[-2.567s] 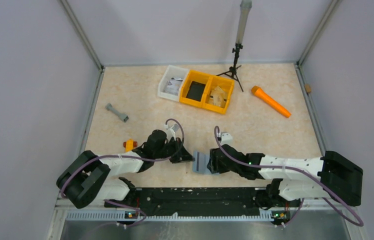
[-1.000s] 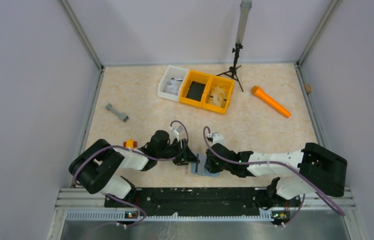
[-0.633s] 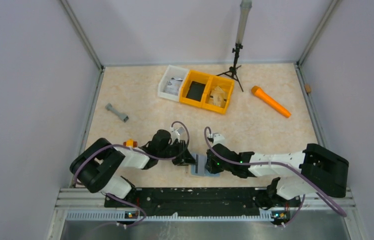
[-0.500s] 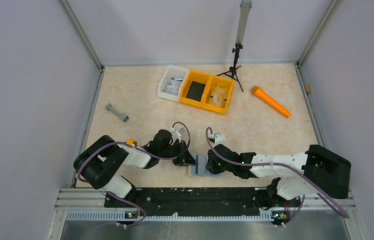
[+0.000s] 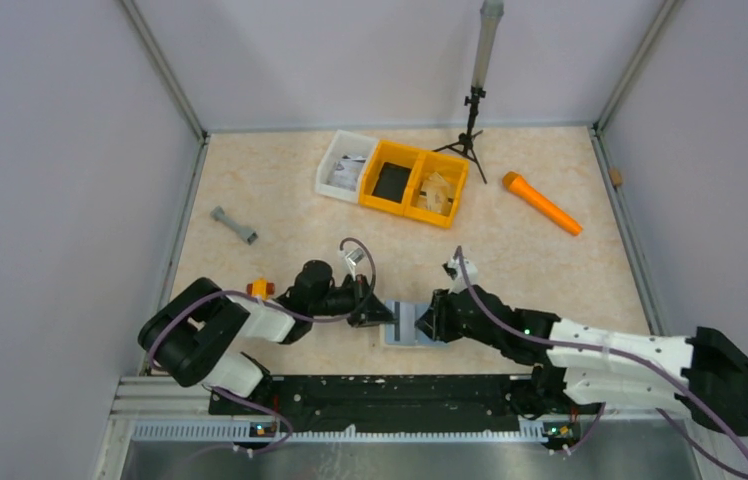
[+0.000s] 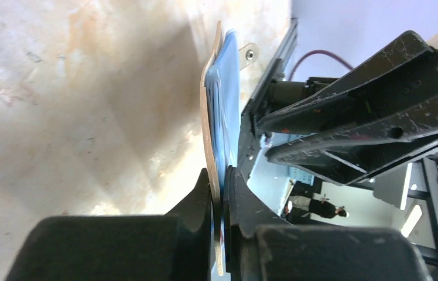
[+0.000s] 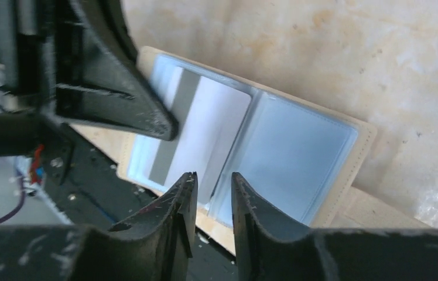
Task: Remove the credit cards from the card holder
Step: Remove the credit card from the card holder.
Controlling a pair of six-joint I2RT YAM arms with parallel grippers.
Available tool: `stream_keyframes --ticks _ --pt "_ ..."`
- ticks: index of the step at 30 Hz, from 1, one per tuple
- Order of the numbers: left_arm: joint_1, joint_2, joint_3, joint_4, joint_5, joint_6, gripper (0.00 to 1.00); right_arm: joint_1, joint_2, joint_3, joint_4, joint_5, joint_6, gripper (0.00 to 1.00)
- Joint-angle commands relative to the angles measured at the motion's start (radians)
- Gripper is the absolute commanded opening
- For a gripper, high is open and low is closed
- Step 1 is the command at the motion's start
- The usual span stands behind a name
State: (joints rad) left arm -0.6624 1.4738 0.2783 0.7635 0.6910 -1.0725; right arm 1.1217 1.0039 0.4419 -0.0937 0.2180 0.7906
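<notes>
Top view: your R arm is swinging its shoulder out to the right vs half a sec ago. The right gripper (image 5: pixel 432 321) is easing back a touch, so more of the card holder (image 5: pixel 402 325) is showing. Holder's sitting by the near edge of the table (image 5: pixel 280 200), btwn both grippers. The left gripper (image 5: pixel 375 313) is roughly keeping its spot on the holder's left side.

Left wrist: the left gripper's fingers are clamping the card holder (image 6: pixel 216 117), seen edge-on, tan outside, blue sleeves inside. The right gripper (image 6: pixel 263 140) is hovering just beside it w/ a narrow gap and nothing in it.

Right wrist: holder's lying open to you, w/ a white card (image 7: pixel 205 129) w/ grey stripe in the left sleeve. Can't tell if it's sliding out. Right fingers (image 7: pixel 184 199) are sitting narrowly apart, lining up on the card's near edge.

My read: you're re-angling for the pull, and no card's out yet.
</notes>
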Motion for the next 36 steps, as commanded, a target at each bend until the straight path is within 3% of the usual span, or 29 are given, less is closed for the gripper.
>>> stream_keyframes --ticks 1,5,10,26,28,34,36 --pt "0.007 -0.052 -0.012 0.187 0.051 -0.076 0.0 -0.032 -0.214 -0.067 0.081 -0.069 0.037 0.36" --pt "0.007 -0.107 -0.018 0.187 0.038 -0.09 0.0 -0.088 -0.321 -0.109 0.137 -0.174 0.085 0.44" --pt "0.006 -0.163 -0.019 0.192 0.044 -0.109 0.0 -0.119 -0.301 -0.136 0.241 -0.299 0.127 0.53" --pt "0.006 -0.278 -0.043 0.259 0.082 -0.158 0.0 -0.183 -0.235 -0.169 0.396 -0.426 0.211 0.55" --pt "0.005 -0.267 -0.046 0.3 0.093 -0.185 0.0 -0.188 -0.227 -0.183 0.444 -0.449 0.232 0.51" --pt "0.005 -0.267 -0.059 0.333 0.099 -0.197 0.0 -0.213 -0.259 -0.236 0.56 -0.476 0.284 0.17" --pt "0.005 -0.269 -0.06 0.356 0.106 -0.211 0.0 -0.217 -0.275 -0.255 0.604 -0.479 0.296 0.11"
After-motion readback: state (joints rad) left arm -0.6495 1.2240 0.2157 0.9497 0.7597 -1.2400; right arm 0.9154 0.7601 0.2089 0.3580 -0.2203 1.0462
